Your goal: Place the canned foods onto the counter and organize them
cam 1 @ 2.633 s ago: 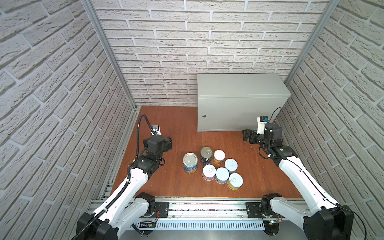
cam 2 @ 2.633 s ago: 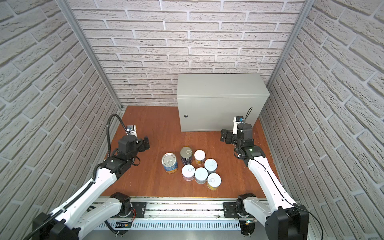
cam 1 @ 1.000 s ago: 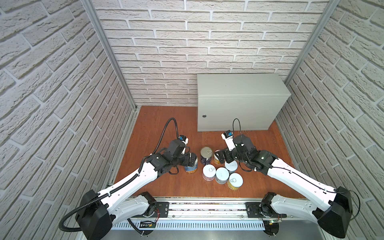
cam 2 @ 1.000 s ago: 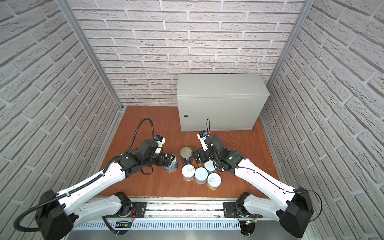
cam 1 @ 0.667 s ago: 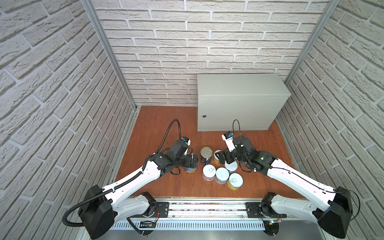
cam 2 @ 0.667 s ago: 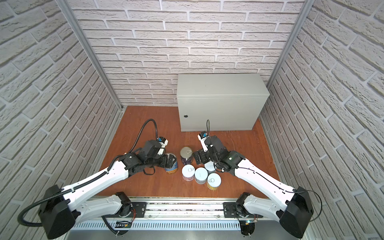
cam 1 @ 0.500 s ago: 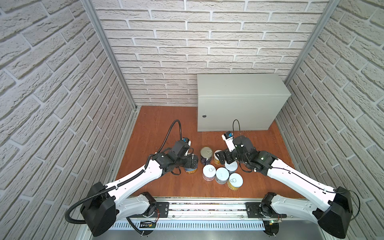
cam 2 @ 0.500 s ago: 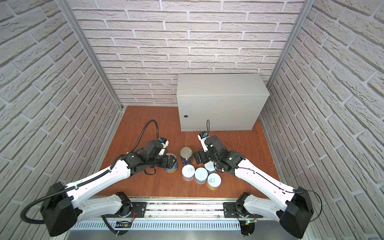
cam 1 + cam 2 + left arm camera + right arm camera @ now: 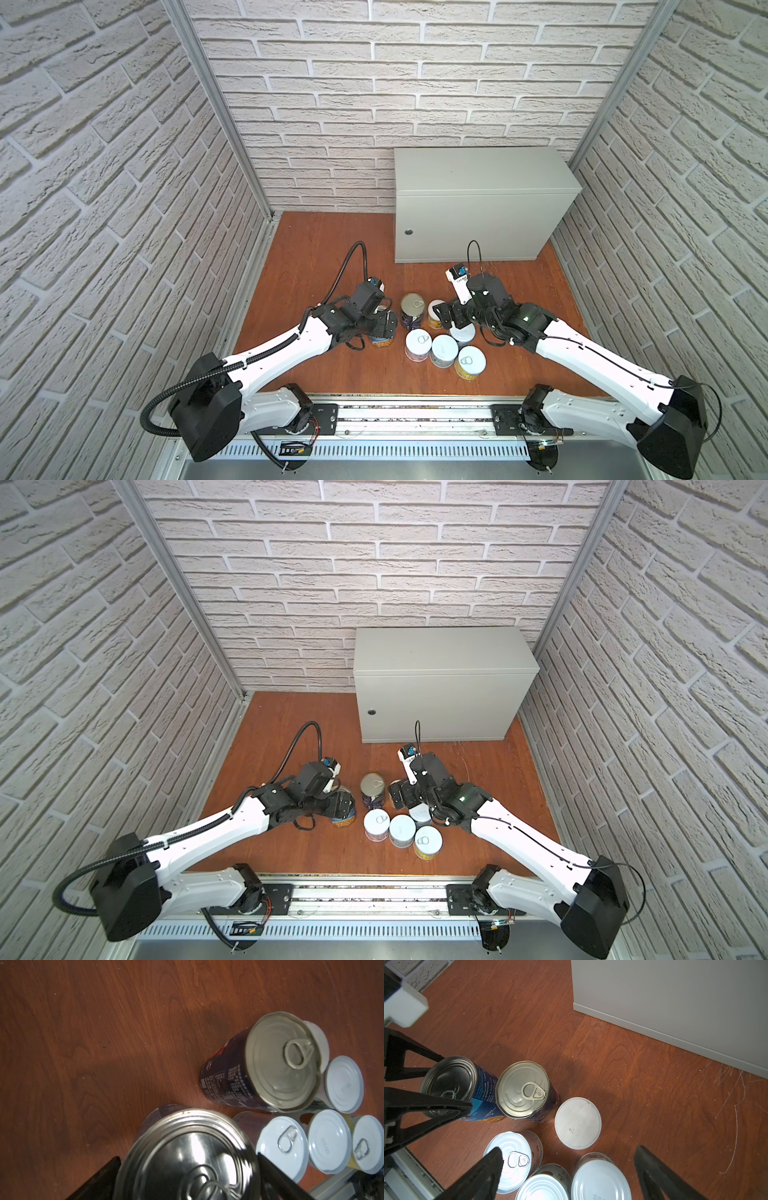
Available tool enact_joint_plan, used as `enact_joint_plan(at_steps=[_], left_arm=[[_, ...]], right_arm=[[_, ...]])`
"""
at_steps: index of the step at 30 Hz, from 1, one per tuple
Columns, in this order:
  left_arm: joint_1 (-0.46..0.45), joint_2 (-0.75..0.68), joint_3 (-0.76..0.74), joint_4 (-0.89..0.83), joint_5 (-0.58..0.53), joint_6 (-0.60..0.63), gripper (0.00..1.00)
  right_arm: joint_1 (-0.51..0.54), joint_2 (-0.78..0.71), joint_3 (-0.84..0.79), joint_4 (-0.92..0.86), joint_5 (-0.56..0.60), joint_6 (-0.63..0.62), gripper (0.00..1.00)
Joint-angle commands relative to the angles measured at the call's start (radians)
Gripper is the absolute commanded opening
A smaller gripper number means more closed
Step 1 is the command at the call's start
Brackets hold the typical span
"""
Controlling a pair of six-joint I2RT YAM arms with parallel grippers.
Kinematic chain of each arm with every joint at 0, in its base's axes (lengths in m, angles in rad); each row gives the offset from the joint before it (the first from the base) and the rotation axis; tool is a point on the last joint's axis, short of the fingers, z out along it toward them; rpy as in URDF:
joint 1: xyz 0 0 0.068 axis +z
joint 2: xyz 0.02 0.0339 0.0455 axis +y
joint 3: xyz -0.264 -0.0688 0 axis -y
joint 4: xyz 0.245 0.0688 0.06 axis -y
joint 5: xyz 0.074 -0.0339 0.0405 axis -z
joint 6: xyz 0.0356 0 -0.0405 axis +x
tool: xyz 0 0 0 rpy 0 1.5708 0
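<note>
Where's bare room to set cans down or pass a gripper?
Bare: the counter's whole top; the floor between its front and the cans; the floor left of it up to the wall. Crowded: the cans, packed together, left gripper straddling the blue can, right gripper over the short cans.

Spread black jaws flanking a steel-lidded can point(image 9: 187, 1159), dark navy can point(image 9: 228, 1080) beyond, short white-lidded cans point(image 9: 282, 1145) alongside, wooden floor point(image 9: 104, 1032).

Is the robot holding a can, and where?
Nothing is held. The open left gripper straddles the blue soup can near its top; the open right gripper hovers over short cans.
</note>
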Motion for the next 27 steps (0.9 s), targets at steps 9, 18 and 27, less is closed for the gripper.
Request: enact_joint_plan(at_steps=[9,18,27], left_arm=[[0.003,0.021,0.010,0.011,-0.106,0.016,0.74],[0.003,0.005,0.005,0.004,-0.162,0.022,0.53],[0.006,-0.033,0.034,0.007,-0.185,0.040,0.49]], right_arm=[[0.004,-0.028,-0.015,0.014,0.020,-0.012,0.99],[0.005,-0.019,-0.013,0.019,0.019,-0.009,0.99],[0.004,-0.018,-0.023,0.046,-0.001,-0.012,0.99]])
